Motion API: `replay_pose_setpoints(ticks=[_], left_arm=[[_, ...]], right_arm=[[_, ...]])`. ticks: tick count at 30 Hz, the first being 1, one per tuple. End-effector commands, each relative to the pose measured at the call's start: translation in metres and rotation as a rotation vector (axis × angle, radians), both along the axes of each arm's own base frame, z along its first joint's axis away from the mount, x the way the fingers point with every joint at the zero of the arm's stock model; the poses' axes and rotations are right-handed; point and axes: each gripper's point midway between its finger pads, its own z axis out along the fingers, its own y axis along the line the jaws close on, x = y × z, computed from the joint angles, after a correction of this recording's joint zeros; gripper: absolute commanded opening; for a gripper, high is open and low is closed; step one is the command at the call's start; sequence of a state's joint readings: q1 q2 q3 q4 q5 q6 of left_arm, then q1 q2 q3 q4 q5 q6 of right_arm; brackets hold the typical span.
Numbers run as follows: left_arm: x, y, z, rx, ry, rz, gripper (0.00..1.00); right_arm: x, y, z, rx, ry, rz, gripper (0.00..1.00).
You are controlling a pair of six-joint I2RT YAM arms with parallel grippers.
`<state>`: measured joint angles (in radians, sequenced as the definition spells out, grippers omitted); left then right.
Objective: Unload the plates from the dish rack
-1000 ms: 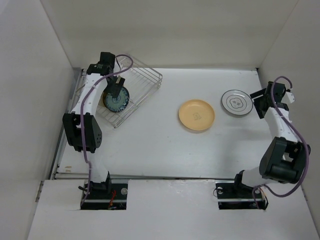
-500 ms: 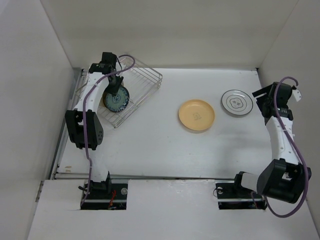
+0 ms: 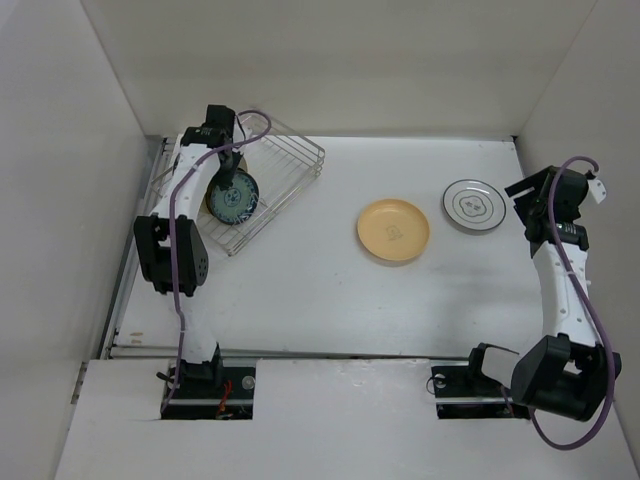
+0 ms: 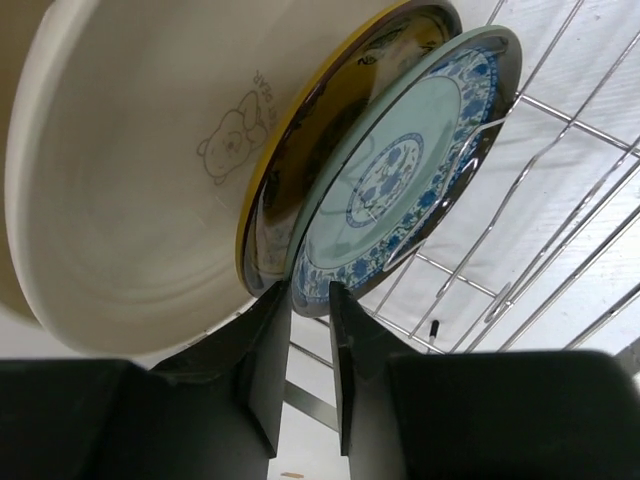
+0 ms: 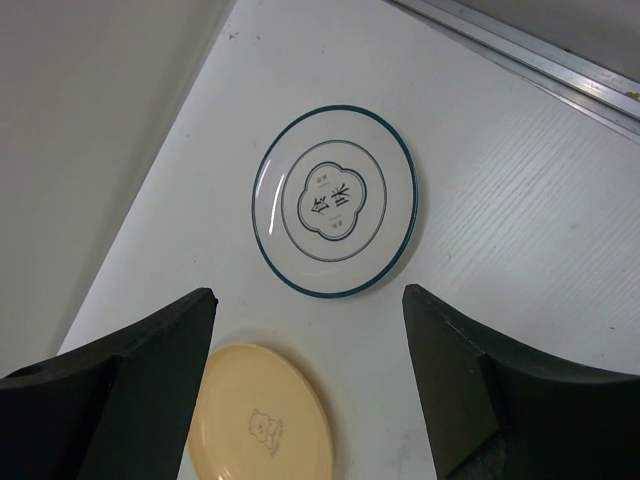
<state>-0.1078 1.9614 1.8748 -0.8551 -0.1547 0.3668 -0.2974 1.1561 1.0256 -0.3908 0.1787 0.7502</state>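
The dish rack (image 3: 285, 165), a silvery wire basket, sits at the table's back left. In it stand on edge a large cream plate (image 4: 130, 170), a dark gold-rimmed plate (image 4: 285, 190) and a blue-patterned plate (image 4: 400, 170). My left gripper (image 4: 308, 295) reaches down into the rack (image 4: 560, 200), and its jaws are closing around the blue-patterned plate's rim. The left gripper (image 3: 232, 168) hangs at that plate's rim. A yellow-orange plate (image 3: 393, 231) and a white teal-rimmed plate (image 3: 471, 205) lie flat on the table. My right gripper (image 5: 308, 292) hovers open near the white one, holding nothing.
White walls close in the table on the left, back and right. A metal rail (image 5: 540, 60) runs along the table's edge beyond the white plate (image 5: 335, 213). The yellow-orange plate (image 5: 265, 420) lies well to the left of the right gripper's fingers.
The left jaws have nearly closed around the blue-patterned plate's rim. The right arm has risen, still open.
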Motion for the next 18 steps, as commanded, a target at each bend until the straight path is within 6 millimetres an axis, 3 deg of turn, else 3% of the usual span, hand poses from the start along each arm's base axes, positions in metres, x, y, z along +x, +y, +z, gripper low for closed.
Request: replay_pose_setpoints(ticks=[1, 6, 10, 13, 18], left_arm=[[0.007, 0.003, 0.006, 0.030, -0.016, -0.016, 0.17], [0.007, 0.013, 0.000, 0.064, 0.020, 0.007, 0.17], [0.007, 0.013, 0.000, 0.059, 0.019, 0.016, 0.29], [0.010, 0.012, 0.012, 0.050, -0.021, 0.025, 0.36], [0.006, 0.011, 0.007, 0.049, 0.001, 0.012, 0.32]], right_arm=[[0.002, 0.004, 0.011, -0.022, -0.036, 0.030, 0.82], [0.000, 0.005, 0.015, -0.025, -0.046, 0.030, 0.82], [-0.003, 0.005, 0.015, -0.043, -0.049, 0.038, 0.82], [-0.005, 0.006, 0.018, -0.045, -0.058, 0.038, 0.82], [-0.006, 0.006, 0.021, -0.055, -0.063, 0.042, 0.82]])
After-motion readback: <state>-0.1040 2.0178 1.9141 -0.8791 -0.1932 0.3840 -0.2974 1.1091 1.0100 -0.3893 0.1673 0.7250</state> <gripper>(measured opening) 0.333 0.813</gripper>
